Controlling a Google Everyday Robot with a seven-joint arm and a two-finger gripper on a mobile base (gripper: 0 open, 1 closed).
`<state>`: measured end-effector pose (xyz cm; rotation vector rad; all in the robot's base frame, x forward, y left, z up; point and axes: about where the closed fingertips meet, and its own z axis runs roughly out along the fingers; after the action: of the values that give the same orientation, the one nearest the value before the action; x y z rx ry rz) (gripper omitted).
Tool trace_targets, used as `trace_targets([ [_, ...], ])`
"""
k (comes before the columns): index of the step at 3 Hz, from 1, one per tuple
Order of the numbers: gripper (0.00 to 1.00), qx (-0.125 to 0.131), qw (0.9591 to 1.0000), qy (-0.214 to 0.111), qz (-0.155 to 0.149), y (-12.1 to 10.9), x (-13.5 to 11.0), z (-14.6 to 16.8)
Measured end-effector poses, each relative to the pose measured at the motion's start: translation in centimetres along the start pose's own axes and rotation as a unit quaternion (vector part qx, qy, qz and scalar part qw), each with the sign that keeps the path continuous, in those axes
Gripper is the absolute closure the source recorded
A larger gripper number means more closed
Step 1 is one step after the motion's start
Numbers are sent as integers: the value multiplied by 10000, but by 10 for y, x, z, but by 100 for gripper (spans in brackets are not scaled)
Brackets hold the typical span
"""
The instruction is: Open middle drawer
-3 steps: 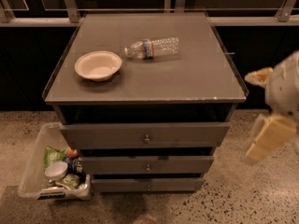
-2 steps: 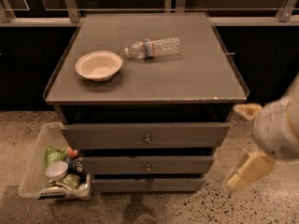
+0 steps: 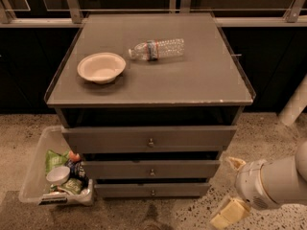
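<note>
- Light comes from overhead. I see the grey flat bench top (image 3: 201, 83) evenly lit, with a dull sheen and no harsh glare.
- The cream round bowl (image 3: 101, 67) throws a faint shadow at its foot, and the clear plastic bottle (image 3: 156, 49) glints.
- Behind the bench, the background is near black.
- My white pincer (image 3: 230, 189), low right beside the cabinet with jaws spread, is the brightest thing.

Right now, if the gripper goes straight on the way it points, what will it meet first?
The gripper, low at the right and open, points down and left toward the cabinet. It would probably meet the floor just right of the cabinet; depth is unclear.
</note>
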<state>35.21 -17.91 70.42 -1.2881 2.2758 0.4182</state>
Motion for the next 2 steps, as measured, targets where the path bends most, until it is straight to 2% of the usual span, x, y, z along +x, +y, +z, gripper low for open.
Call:
trace_targets([
  [1, 0, 306, 9995, -79, -13, 3, -12, -15],
  [2, 0, 456, 9980, -373, 234, 2, 4, 9],
])
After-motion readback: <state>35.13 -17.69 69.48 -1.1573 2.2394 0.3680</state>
